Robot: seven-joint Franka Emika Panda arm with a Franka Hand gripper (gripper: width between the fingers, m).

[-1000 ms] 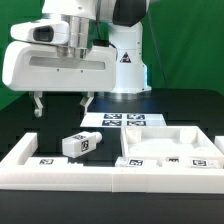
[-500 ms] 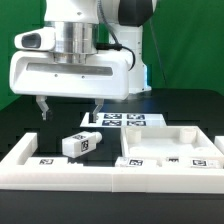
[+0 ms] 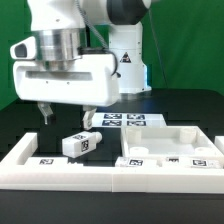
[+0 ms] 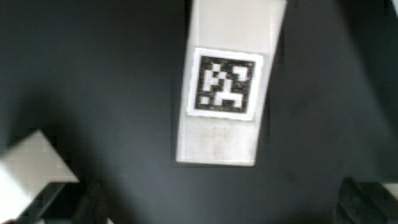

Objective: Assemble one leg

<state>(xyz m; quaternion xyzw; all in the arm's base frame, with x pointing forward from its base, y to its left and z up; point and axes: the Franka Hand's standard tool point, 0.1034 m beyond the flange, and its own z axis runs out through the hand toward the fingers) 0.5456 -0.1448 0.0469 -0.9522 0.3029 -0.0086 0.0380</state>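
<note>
The leg [image 3: 79, 143] is a short white post with black-and-white tags, lying on its side on the black table, left of the middle in the exterior view. My gripper [image 3: 68, 117] hangs open just above it, one finger [image 3: 45, 113] behind its left end and one [image 3: 90, 119] behind its right end, not touching. In the wrist view the leg [image 4: 231, 85] lies lengthwise with one tag facing up, and the dark fingertips [image 4: 54, 200] show at the two lower corners, well apart, with nothing between them.
A wide flat white panel with raised edges [image 3: 170, 150] lies on the exterior view's right. A white frame [image 3: 60, 165] runs along the front and left. The marker board [image 3: 122, 120] lies behind the leg, in front of the arm's base [image 3: 127, 60].
The gripper has come down, closer over the leg. The leg has not moved.
</note>
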